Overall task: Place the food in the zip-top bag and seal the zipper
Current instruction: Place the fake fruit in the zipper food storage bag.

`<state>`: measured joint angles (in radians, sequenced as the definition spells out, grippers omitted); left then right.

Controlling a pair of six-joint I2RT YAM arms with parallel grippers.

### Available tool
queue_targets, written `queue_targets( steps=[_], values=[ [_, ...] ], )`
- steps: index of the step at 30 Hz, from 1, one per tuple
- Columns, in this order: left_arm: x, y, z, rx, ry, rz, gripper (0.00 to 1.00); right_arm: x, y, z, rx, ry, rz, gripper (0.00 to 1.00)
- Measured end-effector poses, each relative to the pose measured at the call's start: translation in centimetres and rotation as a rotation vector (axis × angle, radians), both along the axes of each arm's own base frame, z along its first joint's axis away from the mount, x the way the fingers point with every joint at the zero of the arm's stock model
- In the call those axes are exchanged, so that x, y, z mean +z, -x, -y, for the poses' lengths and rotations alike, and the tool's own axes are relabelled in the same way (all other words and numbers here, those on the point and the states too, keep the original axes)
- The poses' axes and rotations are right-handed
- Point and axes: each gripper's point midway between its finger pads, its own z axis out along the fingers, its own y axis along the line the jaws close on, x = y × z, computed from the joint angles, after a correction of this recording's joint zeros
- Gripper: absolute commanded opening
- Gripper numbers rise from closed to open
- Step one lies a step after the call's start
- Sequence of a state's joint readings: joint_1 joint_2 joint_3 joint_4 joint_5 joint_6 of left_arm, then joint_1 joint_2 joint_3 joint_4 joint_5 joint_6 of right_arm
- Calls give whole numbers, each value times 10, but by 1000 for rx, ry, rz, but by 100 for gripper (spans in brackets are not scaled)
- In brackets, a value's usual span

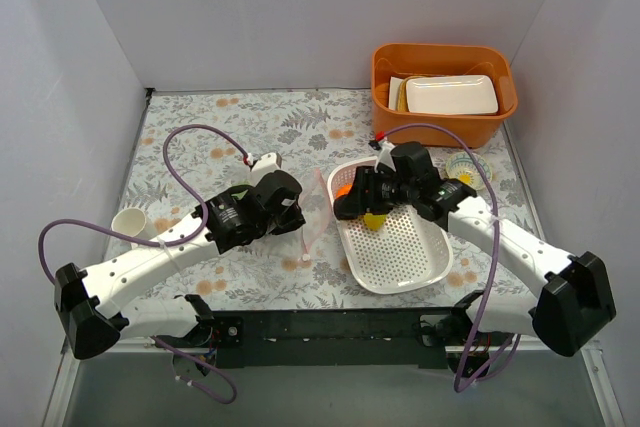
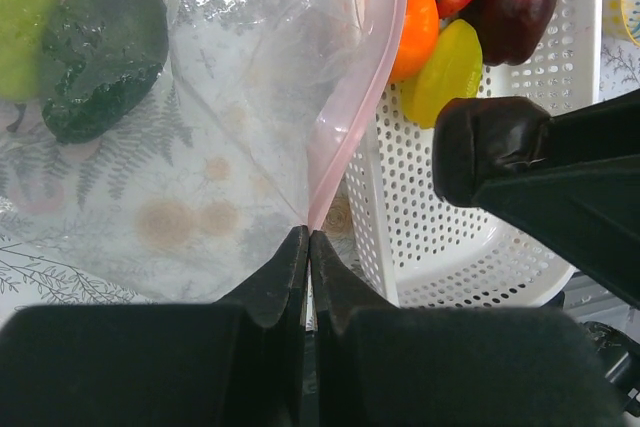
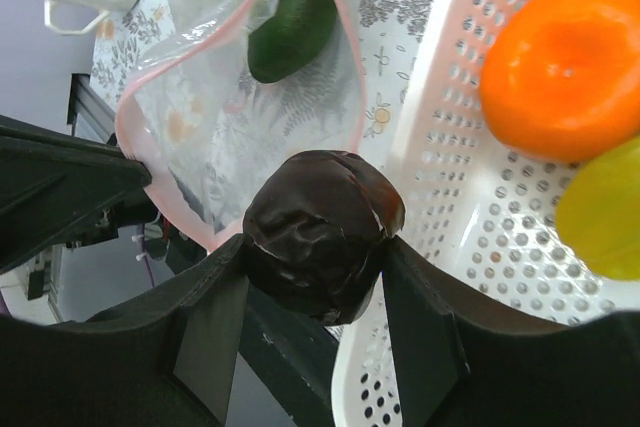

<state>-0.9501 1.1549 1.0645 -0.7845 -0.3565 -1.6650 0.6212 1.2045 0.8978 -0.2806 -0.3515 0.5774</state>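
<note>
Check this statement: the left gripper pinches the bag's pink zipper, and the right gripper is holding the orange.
One thing is wrong. The right gripper holds the dark maroon plum, not the orange, which lies in the white basket. The right wrist view shows this. The rest stands: the left gripper does pinch the bag's pink zipper.

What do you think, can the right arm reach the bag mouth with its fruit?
Probably yes. The left gripper pinches the zipper, holding the bag open, and nothing lies between its mouth and the right gripper's dark fruit.
</note>
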Motion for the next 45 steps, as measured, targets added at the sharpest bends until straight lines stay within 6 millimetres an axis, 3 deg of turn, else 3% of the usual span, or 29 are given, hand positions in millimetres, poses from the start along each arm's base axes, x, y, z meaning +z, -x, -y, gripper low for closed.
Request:
queue_targets(
  steps=[8,16,19,25,35,45],
  values=[
    [-1,0,0,-1,-3,-2,0,-10,12,-45,102,2,-26,56],
    [-2,2,-3,0,-11,-8,0,-20,10,-66,110,2,-30,58],
    [0,3,-4,1,-9,-5,0,-19,8,-70,107,-7,-20,61],
    [3,3,-6,4,-6,1,0,-25,1,-79,111,7,-21,78],
    [7,2,-6,7,-2,8,0,-19,-6,-74,79,33,33,83],
    [10,1,-9,19,3,21,0,-7,-16,-36,-63,144,109,86]
  ],
)
